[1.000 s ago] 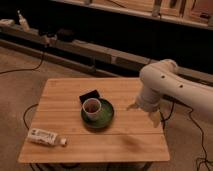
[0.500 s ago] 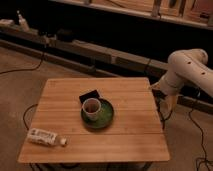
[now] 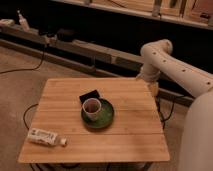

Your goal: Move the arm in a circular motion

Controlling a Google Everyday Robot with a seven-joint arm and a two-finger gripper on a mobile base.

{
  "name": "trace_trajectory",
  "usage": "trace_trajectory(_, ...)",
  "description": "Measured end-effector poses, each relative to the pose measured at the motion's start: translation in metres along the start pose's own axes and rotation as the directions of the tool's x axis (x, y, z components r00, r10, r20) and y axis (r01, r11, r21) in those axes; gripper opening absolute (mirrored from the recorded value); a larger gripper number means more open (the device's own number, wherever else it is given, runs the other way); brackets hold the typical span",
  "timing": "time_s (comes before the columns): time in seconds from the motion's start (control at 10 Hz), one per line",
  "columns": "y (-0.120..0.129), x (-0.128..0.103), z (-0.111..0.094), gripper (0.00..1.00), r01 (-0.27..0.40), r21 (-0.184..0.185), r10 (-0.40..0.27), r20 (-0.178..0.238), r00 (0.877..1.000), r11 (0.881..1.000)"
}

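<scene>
- My arm is reaching in from the right, and my gripper is hanging at the wooden table's right rear edge. It's open.
- The cup in the green bowl is sitting to the gripper's left, well apart.

We see a cream-white arm with dark dots, its tan pincer by the honey-coloured plank table's right edge, a green plate, a white bottle.

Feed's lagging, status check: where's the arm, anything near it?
Gripper by table's far right corner. Arm folded above it. Cup and plate mid-table, well apart.
</scene>
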State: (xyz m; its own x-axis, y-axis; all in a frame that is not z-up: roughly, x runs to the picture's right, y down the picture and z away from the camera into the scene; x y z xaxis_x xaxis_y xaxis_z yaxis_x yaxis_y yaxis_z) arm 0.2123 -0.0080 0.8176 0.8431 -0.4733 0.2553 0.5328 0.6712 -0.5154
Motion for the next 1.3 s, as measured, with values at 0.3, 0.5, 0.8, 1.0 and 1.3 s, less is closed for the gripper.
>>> trace_trajectory(0.3,-0.047,-0.085,-0.012,0.80,0.223,0.030,-0.222,-0.057,0.973,0.974)
trace_trajectory(0.5,-0.026,-0.155,-0.026,0.80,0.388,0.032,-0.387,-0.038,0.921,0.921)
trace_trajectory(0.8,0.064,-0.247,-0.034,0.80,0.553,0.008,-0.550,0.124,0.826,0.833)
trace_trajectory(1.0,0.112,-0.267,-0.038,0.80,0.560,0.003,-0.545,0.234,0.805,0.829)
trace_trajectory(1.3,0.150,-0.220,-0.045,0.80,0.407,0.009,-0.390,0.305,0.869,0.913)
